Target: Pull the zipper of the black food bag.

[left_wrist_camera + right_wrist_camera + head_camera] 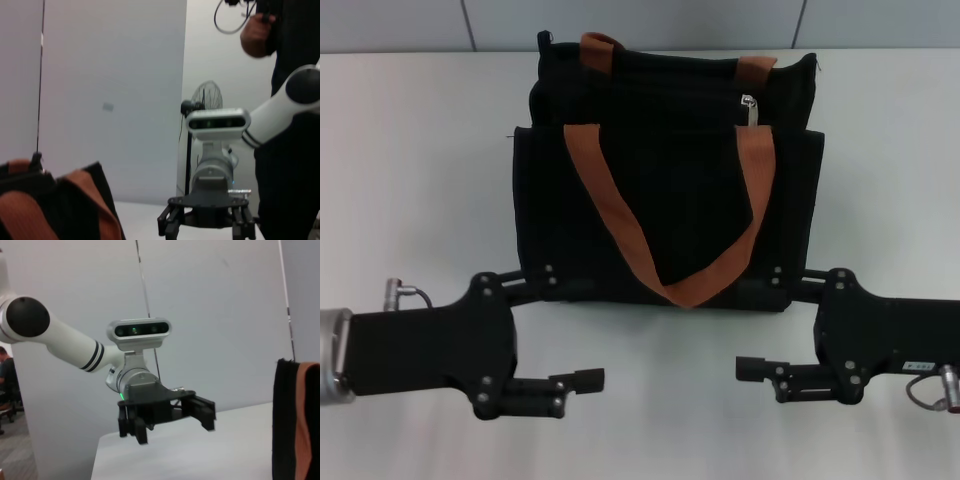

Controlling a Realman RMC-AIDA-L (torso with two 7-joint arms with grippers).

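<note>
White laminate covers the table, and the bag stands near the middle of its far edge, black fabric, boxy, with two orange-brown straps, the front one drooping in a V over the front panel. The cloth looks soft and probably light, so it is likely to slide or fold when the zip is tugged; one gripper should pin the top edge while the other pulls. The left gripper hovers low by the near edge, towards the left corner, fingers spread wide and holding nothing. The right gripper mirrors it towards the near right corner, also spread and empty; both sit just in front of the bag's base, fingers pointing inward at each other. The zipper, a small silver tab, hangs at the top edge towards the bag's right end, just beside the strap root. It looks thin, smooth and apt to slip: pinch it flat across its faces.
</note>
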